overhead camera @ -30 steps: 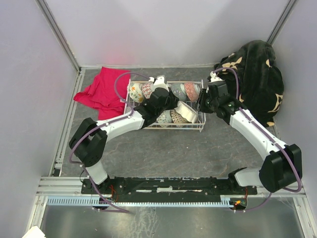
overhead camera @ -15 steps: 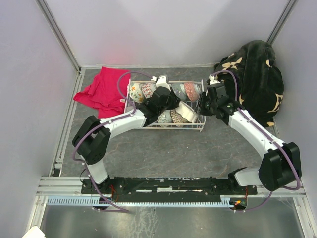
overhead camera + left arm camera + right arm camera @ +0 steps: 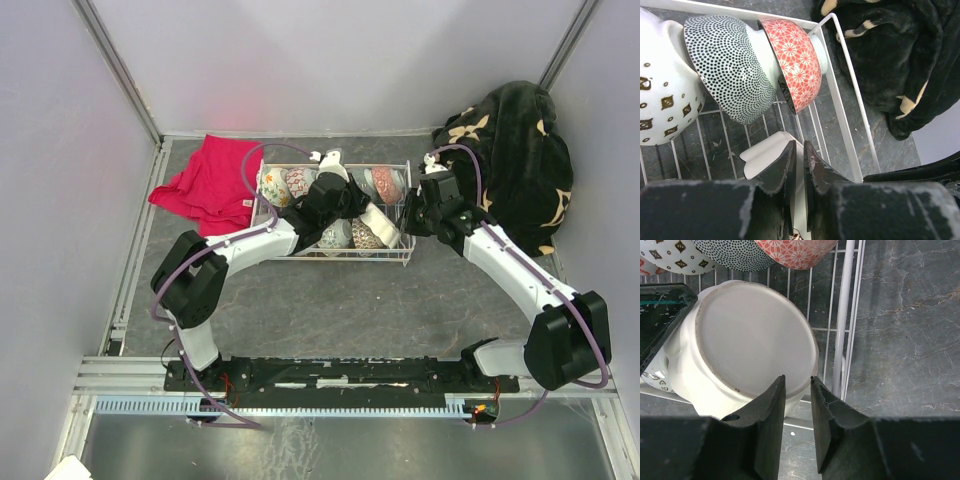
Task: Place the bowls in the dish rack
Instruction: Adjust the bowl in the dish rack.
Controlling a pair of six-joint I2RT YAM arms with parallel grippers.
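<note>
The white wire dish rack [image 3: 330,257] holds several patterned bowls on edge, among them a dotted bowl [image 3: 732,70] and a red-patterned bowl [image 3: 797,60]. My left gripper [image 3: 362,212] reaches over the rack and is shut on the rim of a plain white bowl [image 3: 385,228]. In the left wrist view the jaws [image 3: 799,150] pinch that rim [image 3: 762,152] above the rack's grid floor. My right gripper [image 3: 408,215] hovers at the rack's right end. In the right wrist view it [image 3: 797,380] is narrowly open and empty over the white bowl's base [image 3: 750,335].
A black patterned blanket [image 3: 515,150] lies heaped at the back right, close to the rack's right wall [image 3: 850,100]. A red cloth [image 3: 205,185] lies left of the rack. Grey walls enclose the table on three sides.
My left gripper has carried the white bowl a little right, toward the rack's right end. My right gripper has shifted slightly nearer and stays beside the bowl.
</note>
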